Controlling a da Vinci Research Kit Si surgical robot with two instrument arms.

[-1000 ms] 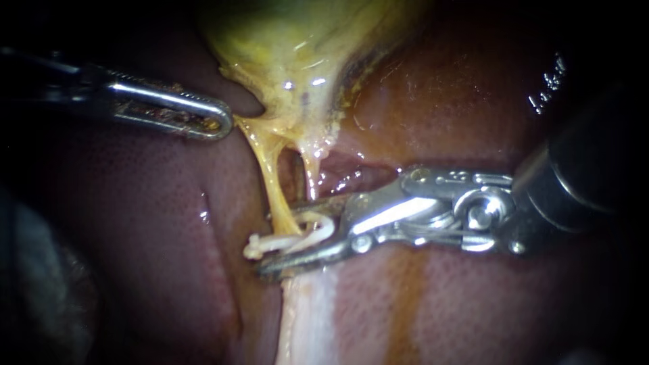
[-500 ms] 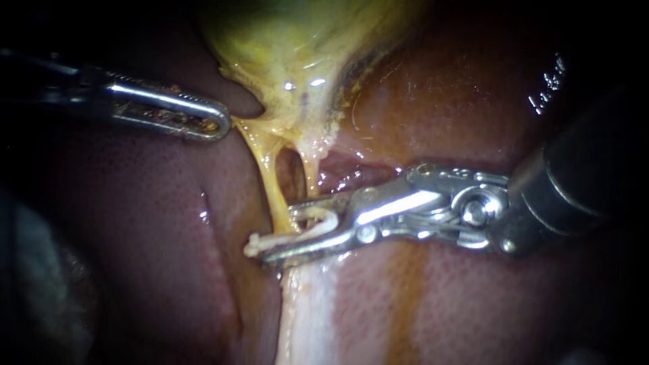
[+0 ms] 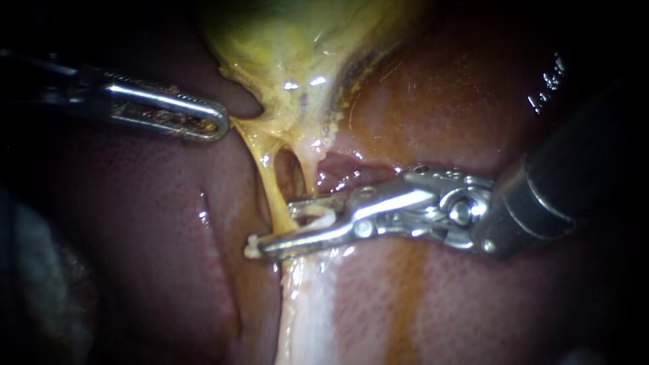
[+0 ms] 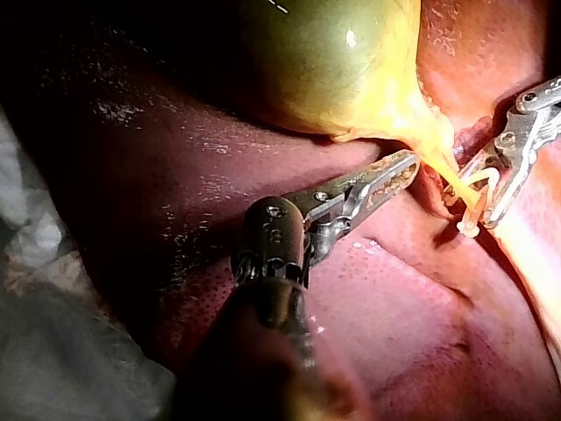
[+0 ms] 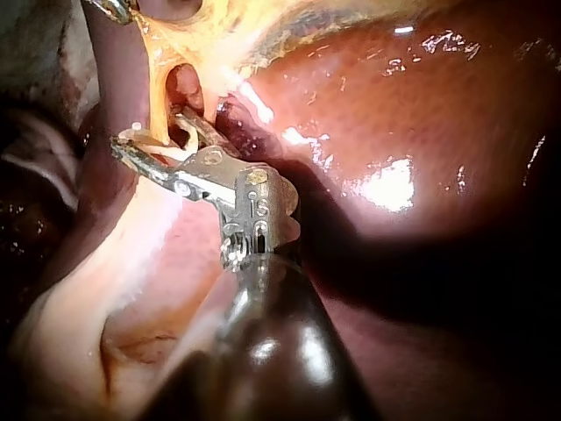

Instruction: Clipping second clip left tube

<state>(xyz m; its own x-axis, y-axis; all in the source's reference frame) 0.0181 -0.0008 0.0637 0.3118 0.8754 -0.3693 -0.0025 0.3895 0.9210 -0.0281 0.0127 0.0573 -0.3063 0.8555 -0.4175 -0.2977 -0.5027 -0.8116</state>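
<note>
Liver (image 3: 149, 223) dark red-brown, finely stippled, a cream stripe (image 3: 307, 304) beneath the right instrument's (image 3: 276, 228) silver jaws; gallbladder (image 3: 291, 47) yellow-green; left tube (image 3: 272, 192) amber-yellow; clip (image 3: 319, 218) white between those jaws.

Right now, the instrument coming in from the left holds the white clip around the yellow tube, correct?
Not quite. It is the right instrument that holds the white clip around the yellow tube, with its jaws still open on the clip. The left instrument has its tip up at the edge of the gallbladder. The endoscope view shows this.
</note>
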